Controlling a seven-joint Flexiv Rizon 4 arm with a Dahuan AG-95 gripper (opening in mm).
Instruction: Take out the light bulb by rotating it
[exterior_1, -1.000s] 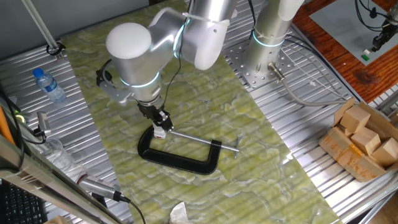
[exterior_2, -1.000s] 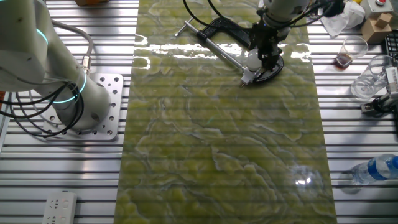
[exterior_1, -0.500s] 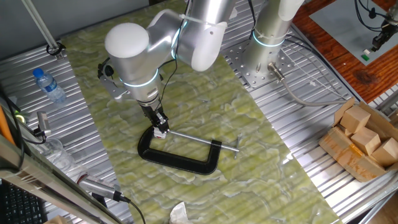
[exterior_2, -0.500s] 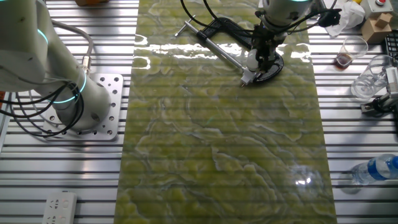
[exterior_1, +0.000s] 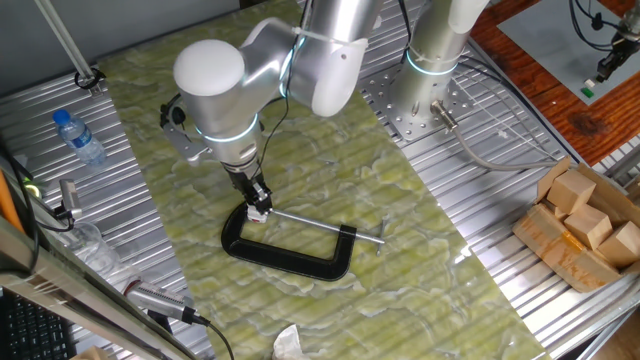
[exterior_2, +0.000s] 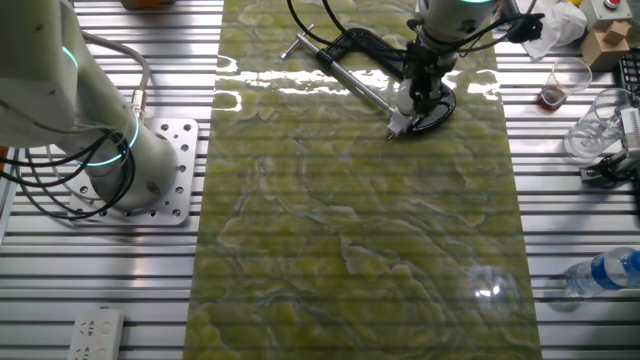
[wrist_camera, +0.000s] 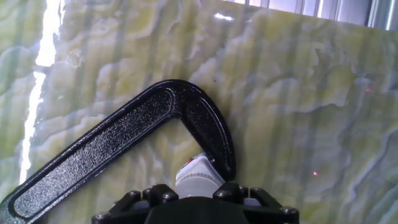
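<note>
The light bulb (exterior_1: 258, 211) is small and frosted white, and stands at the closed end of a black C-clamp (exterior_1: 290, 256) that lies flat on the green mat. My gripper (exterior_1: 256, 198) comes straight down on the bulb with its fingers closed round it. In the other fixed view the gripper (exterior_2: 420, 92) covers most of the bulb (exterior_2: 405, 101) at the clamp's (exterior_2: 358, 45) curved end. In the hand view the bulb's white ribbed base (wrist_camera: 198, 177) sits between my finger bases, beside the clamp's bend (wrist_camera: 186, 112). The fingertips are hidden.
The clamp's steel screw (exterior_1: 325, 226) runs right from the bulb. A clear blue-capped bottle (exterior_1: 78, 137) stands at the left. Wooden blocks (exterior_1: 582, 222) sit at the right. A second arm's base (exterior_2: 125, 165) stands beside the mat. A plastic cup (exterior_2: 557, 84) is off the mat.
The wrist and big white joint have shifted slightly while the hand stays on the bulb. The clamp has not moved.
</note>
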